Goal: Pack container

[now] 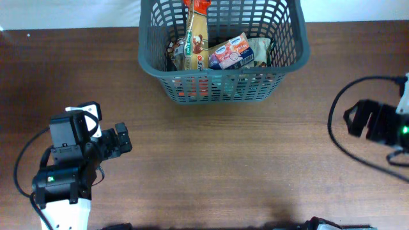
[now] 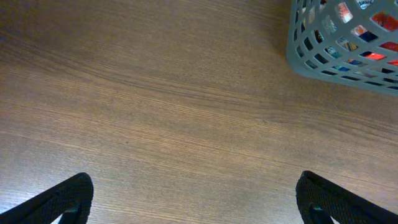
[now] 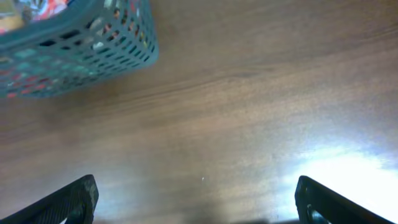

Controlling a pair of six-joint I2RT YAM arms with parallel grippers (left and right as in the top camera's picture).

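Observation:
The container (image 1: 223, 88), a dark grey lattice basket, stands at the far middle of the wooden table and holds several snack packs (image 1: 233, 52). One tall pack (image 1: 195, 41) sticks up at its left side. My left gripper (image 1: 121, 142) is at the near left, well short of the basket, open and holding nothing. My right gripper (image 1: 354, 120) is at the right edge, also open and holding nothing. In the left wrist view the left gripper (image 2: 194, 193) spans bare wood, with a corner of the container (image 2: 329, 56) at the upper right. In the right wrist view the right gripper (image 3: 196, 193) is over bare wood, the container (image 3: 74, 56) at the upper left.
A black cable (image 1: 339, 140) loops above the table beside the right arm. The table's far edge runs just behind the basket, with a white surface (image 1: 64, 13) beyond it. A bright glare patch (image 3: 348, 174) lies on the wood.

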